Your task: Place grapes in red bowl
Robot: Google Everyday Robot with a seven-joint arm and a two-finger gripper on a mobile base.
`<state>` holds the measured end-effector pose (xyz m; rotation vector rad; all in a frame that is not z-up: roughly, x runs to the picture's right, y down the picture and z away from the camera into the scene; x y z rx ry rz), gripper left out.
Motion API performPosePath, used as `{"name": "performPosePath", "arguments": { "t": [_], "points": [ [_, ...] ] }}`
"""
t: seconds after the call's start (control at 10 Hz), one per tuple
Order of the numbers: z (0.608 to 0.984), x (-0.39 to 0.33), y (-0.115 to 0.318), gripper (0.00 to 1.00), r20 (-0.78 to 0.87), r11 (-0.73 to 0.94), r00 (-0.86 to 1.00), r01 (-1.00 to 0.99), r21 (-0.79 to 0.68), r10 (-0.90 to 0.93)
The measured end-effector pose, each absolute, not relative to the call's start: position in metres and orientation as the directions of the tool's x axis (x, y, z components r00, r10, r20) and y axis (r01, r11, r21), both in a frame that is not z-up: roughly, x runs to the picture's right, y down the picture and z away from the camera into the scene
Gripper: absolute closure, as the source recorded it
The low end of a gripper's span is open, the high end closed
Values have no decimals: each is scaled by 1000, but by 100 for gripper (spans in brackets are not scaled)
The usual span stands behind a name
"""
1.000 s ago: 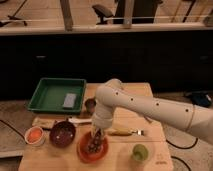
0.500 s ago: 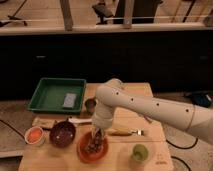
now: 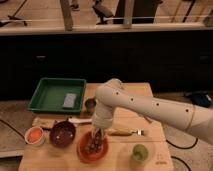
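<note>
- The pincer (image 3: pixel 96 135) hung just above the red bowl (image 3: pixel 81 150), at the end of the white arm that bent steeply down over it.
- The grapes (image 3: pixel 92 147) showed as a dark cluster inside the red bowl, right under the pincer and seemingly touching it.
- Whether the pincer was clenched on the grapes or had released them could not be told.
- By my judgement, the carrying part was done, since the grapes were already within the red bowl's rim.
- What was left, by my judgement, was a sure letting-go and the arm lifting clear of the red bowl.
- Against the earlier pictures, nothing had visibly moved: arm, pincer and grapes sat at the same spot over the red bowl.
- The maroon bowl (image 3: pixel 63 134) stood just beside the red bowl on the picture's left, with the small white bowl (image 3: pixel 34 135) beyond it.
- The green fruit (image 3: pixel 140 151) lay near the red bowl on the other side, on the same surface (image 3: pixel 120 159).
- The green tray (image 3: pixel 50 92) sat well behind the red bowl.
</note>
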<state>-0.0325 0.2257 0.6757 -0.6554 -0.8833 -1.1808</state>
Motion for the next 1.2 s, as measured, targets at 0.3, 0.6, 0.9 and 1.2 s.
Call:
{"name": "performPosePath", "arguments": {
  "t": [0.3, 0.6, 0.9, 1.2],
  "points": [
    [676, -32, 226, 97, 856, 264, 120, 964, 20, -502],
    [676, -32, 226, 80, 857, 264, 118, 964, 22, -502],
    [676, -32, 225, 50, 858, 262, 116, 965, 22, -500],
    [677, -32, 225, 22, 860, 259, 114, 966, 22, -498]
  ]
}}
